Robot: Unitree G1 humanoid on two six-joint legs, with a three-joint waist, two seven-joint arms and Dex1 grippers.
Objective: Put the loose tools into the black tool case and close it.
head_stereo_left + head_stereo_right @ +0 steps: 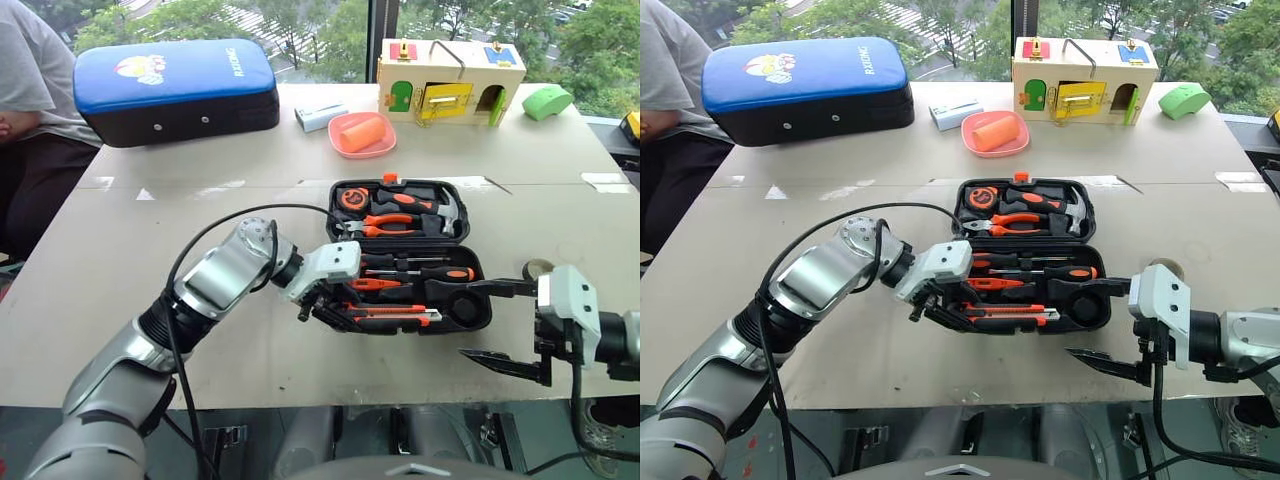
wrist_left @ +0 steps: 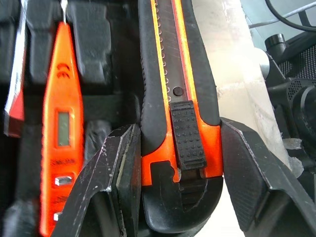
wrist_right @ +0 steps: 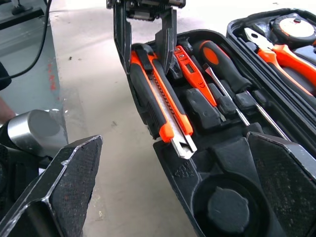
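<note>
Left wrist view: left gripper [image 2: 180,173] clamps the utility knife [image 2: 177,74] by its butt, long axis along the black tool case's [image 1: 478,325] near edge; right gripper [image 1: 497,325] stands wide, empty.

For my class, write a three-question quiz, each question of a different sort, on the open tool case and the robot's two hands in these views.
1. True or false: the left hand has its fingers either side of the utility knife.
2. Which tool lies right beside the knife in the black tool case? A) hammer B) slim orange tester screwdriver C) tape measure
3. Fill in: the right hand holds ____.

Key
1. True; its fingers flank the knife's handle end, at the case's front edge.
2. B, the tester screwdriver.
3. Nothing; its fingers stand wide apart at the case's right end.
</note>
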